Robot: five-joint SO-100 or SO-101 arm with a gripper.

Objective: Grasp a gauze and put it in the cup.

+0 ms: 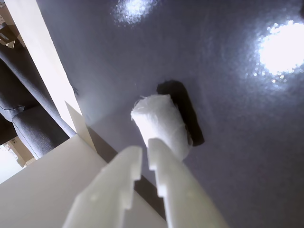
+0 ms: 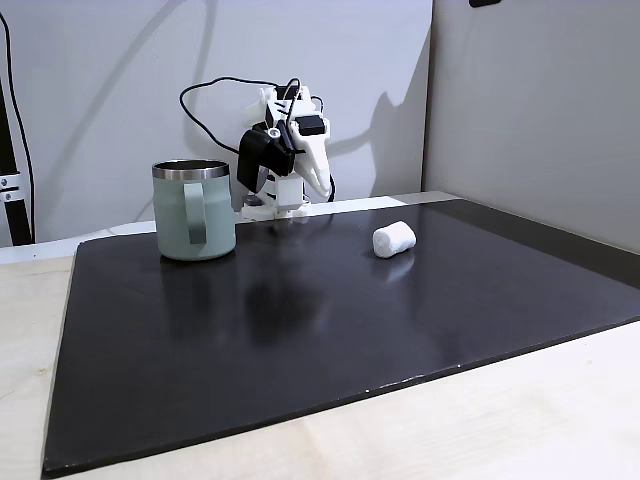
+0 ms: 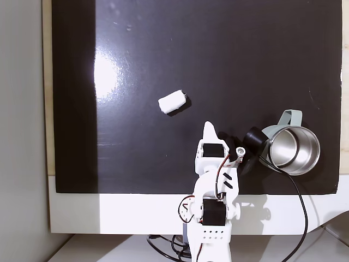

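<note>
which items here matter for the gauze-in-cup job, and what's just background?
Job items:
gauze, lying on its side on the mat, apart from the cup
cup, upright
gripper, closed, folded back near the arm base

Just there:
black mat
wooden table
cables

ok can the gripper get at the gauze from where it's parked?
Probably yes: the gauze lies alone on the dark mat, nothing between it and the gripper; the cup stands off to the side.
</note>
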